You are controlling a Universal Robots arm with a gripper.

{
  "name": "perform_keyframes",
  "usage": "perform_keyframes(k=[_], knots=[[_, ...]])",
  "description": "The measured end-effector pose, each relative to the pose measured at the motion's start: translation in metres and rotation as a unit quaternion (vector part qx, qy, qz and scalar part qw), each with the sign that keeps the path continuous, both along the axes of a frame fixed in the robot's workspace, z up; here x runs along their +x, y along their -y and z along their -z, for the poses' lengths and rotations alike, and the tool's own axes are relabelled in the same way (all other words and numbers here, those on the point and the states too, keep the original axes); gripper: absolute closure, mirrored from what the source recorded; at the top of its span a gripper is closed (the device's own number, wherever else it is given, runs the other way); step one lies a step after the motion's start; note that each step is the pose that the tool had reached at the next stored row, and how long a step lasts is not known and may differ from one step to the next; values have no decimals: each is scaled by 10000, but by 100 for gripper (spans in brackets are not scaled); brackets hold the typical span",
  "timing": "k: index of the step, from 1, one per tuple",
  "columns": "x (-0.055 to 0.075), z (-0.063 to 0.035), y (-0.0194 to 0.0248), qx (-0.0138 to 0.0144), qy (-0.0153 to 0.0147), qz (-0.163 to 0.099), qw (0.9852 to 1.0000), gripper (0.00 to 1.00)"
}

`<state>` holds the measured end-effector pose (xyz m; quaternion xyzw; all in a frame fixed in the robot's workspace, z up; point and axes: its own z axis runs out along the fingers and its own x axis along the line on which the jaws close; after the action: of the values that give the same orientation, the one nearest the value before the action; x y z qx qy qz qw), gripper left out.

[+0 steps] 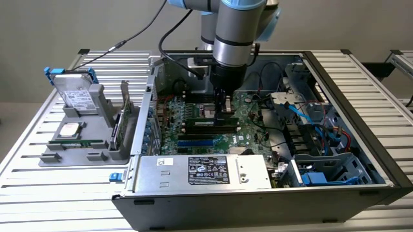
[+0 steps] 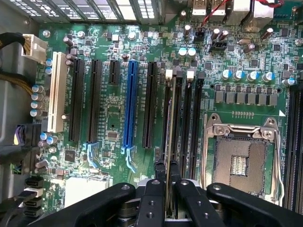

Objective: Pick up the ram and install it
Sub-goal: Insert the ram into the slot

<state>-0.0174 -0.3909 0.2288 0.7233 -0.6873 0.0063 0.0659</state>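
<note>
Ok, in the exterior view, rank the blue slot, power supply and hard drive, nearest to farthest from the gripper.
1. Blue slot, on the board by the gripper.
2. Power supply, case's near edge.
3. Hard drive, outside the case, exterior view's left.

The black tower case lies open on top, so the green motherboard can be reached from above. A silver boxy power supply walls off its front edge. A grey drive cage and loose blue cables crowd the exterior view's right. The black gripper, closed on the thin green ram, occupies the room over the black memory slots, just beside the silver processor socket.
</note>
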Motion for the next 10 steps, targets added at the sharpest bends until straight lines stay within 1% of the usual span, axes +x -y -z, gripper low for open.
perform_keyframes(k=[7,10], knots=[[-38,18,-2,-4,-1,-8,10000,86],[-38,19,6,-3,0,-30,10000,86]])
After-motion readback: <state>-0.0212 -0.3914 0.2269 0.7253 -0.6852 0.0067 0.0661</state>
